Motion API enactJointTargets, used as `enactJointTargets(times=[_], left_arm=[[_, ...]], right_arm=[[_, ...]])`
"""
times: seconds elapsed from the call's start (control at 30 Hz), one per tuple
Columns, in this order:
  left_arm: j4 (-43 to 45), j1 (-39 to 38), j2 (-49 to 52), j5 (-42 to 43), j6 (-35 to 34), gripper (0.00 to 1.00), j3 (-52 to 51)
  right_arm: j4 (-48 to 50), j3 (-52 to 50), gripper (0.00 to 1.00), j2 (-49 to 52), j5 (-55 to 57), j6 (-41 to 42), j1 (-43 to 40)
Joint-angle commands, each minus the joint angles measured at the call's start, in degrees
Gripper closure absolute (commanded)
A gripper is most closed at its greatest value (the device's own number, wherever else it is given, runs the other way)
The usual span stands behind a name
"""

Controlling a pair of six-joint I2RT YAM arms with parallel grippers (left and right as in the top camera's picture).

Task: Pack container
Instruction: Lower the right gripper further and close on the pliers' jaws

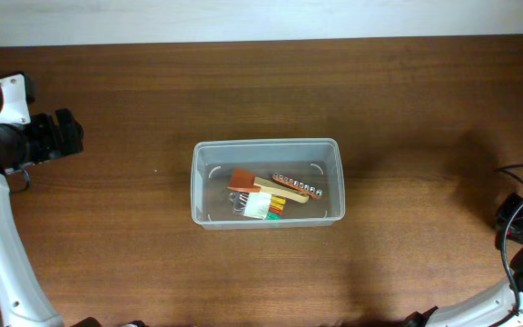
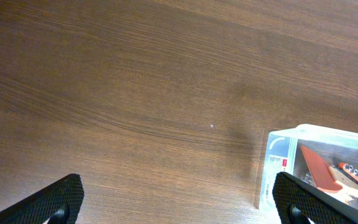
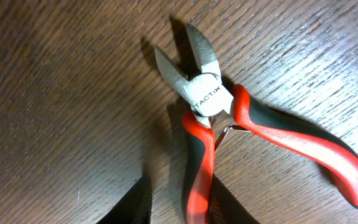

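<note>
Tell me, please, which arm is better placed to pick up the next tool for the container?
The right. The right pincer straddles one handle of the red-and-black pliers lying on the table. The left pincer hangs open over bare wood beside the container, with no loose tool in its view.

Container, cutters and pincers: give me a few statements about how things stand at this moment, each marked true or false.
1. The cutters lie on the wooden table, outside the container. True.
2. The container is empty. False: several small tools lie in it.
3. The left pincer grips a tool. False: it is open, with only bare table between its fingers.
4. The cutters' blades stand apart. True.
5. The right pincer is clamped on both handles. False: only one handle lies between its fingers, with wood showing beside it.
</note>
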Motion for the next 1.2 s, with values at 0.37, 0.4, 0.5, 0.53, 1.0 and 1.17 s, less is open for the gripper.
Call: enactJointTargets(times=[0.37,0.4,0.5,0.53,1.0,1.17], left_arm=[[0.1,0.2,0.1,0.6,-0.5,0.01,1.2],[0.1,0.2,0.1,0.6,-0.5,0.01,1.2],[0.1,0.2,0.1,0.6,-0.5,0.01,1.2],[0.1,0.2,0.1,0.6,-0.5,0.01,1.2],[0.1,0.2,0.1,0.6,-0.5,0.01,1.2],[0.1,0.2,0.1,0.6,-0.5,0.01,1.2]], right_arm=[[0.3,-0.9,0.81,0.8,3.1,0.7,-0.1],[0.2,-0.9,0.83,0.8,3.1,0.7,-0.1],[0.1,-0.9,0.86,0.8,3.1,0.7,-0.1],[0.1,-0.9,0.86,0.8,3.1,0.7,-0.1],[-1.0,-0.3,0.86,0.8,3.1,0.7,0.0],[-4.0,3.3,0.86,0.8,3.1,0.7,0.0]])
